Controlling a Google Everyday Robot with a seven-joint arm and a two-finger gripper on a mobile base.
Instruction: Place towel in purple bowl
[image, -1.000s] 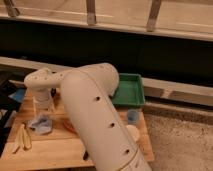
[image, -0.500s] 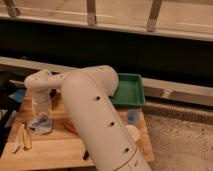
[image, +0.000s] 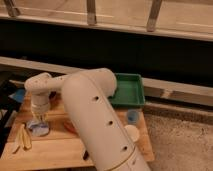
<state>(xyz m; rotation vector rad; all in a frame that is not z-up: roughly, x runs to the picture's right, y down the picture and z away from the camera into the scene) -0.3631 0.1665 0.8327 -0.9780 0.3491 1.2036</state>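
The towel (image: 39, 128) is a small grey-blue crumpled cloth lying on the left part of the wooden table (image: 55, 150). My gripper (image: 39, 120) hangs down at a slight tilt from the white wrist (image: 40, 95). Its tips are pressed into the top of the cloth and shut on its folds. The towel still rests on the table. My thick white arm (image: 95, 120) crosses the middle of the table and covers much of it. The purple bowl is hidden or out of view.
A green tray (image: 128, 90) sits at the table's back right. A small blue cup (image: 132, 117) and a pale round cup (image: 131, 132) stand near the right edge. A banana (image: 22, 137) lies front left and an orange-brown item (image: 70, 126) beside my arm.
The gripper's fingers have closed on the towel. The arm and the towel stay in nearly the same place.
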